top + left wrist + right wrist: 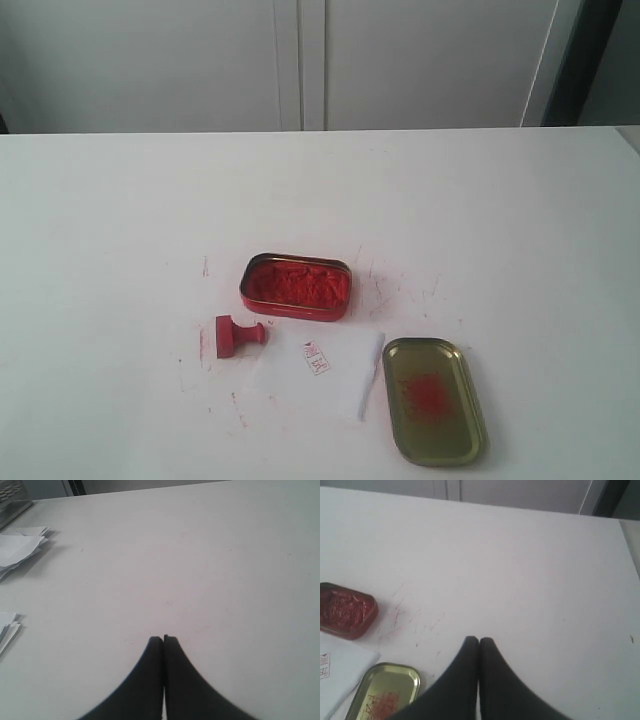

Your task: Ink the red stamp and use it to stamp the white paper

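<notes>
Four things are set close together on the white worktop in the exterior view: the open red ink tin, the red stamp lying on its side just left of the white paper, and the gold lid just right of that sheet. A small red imprint is seen on the paper, so the stamping is judged done, with neither arm engaged. Were another print wanted, a gripper would have to be opened, closed on the stamp's knob handle, and the stamp righted before being pressed into the paste.

The left gripper is shown with jaws pressed together and nothing held, over bare worktop. The right gripper is likewise closed and empty. Neither is caught by the exterior view. A pile of loose white sheets is shown only by the left wrist view. The stamp is missed by both wrist views, while tin, lid and a paper corner are shown by the right one.
</notes>
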Available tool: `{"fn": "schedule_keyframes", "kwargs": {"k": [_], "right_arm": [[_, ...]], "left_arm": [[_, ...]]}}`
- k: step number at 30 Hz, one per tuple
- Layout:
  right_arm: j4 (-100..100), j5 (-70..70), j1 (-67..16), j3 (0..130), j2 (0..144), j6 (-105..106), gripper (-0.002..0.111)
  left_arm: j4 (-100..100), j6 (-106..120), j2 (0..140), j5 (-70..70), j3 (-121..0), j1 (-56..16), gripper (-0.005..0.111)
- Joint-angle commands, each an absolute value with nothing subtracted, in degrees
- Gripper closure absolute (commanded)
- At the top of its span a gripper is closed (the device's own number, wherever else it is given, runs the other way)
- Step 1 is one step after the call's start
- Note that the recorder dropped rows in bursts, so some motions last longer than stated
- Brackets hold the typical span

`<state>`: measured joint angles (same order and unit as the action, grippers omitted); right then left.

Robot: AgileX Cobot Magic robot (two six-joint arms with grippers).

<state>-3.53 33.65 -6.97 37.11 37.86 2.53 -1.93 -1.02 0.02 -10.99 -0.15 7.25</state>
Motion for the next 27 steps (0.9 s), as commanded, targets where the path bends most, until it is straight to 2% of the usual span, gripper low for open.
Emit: {"fn": "schedule_keyframes", "kwargs": {"k": [1,8,27], "right_arm": [[-2.8,27.5,-6.5,36.5,37.3,2.3,0.108],[-2.8,21.0,-6.5,36.5,37.4,2.3,0.108],[-2.8,21.1,-6.5,36.5,38.3,2.3,0.108]], "left_arm": [[-1.8,-1.2,0.0,-10.8,0.0,7.2,0.107],[-1.8,-1.2,0.0,-10.8,0.0,7.2,0.107],[-1.8,-1.2,0.0,-10.8,0.0,7.2,0.107]]}}
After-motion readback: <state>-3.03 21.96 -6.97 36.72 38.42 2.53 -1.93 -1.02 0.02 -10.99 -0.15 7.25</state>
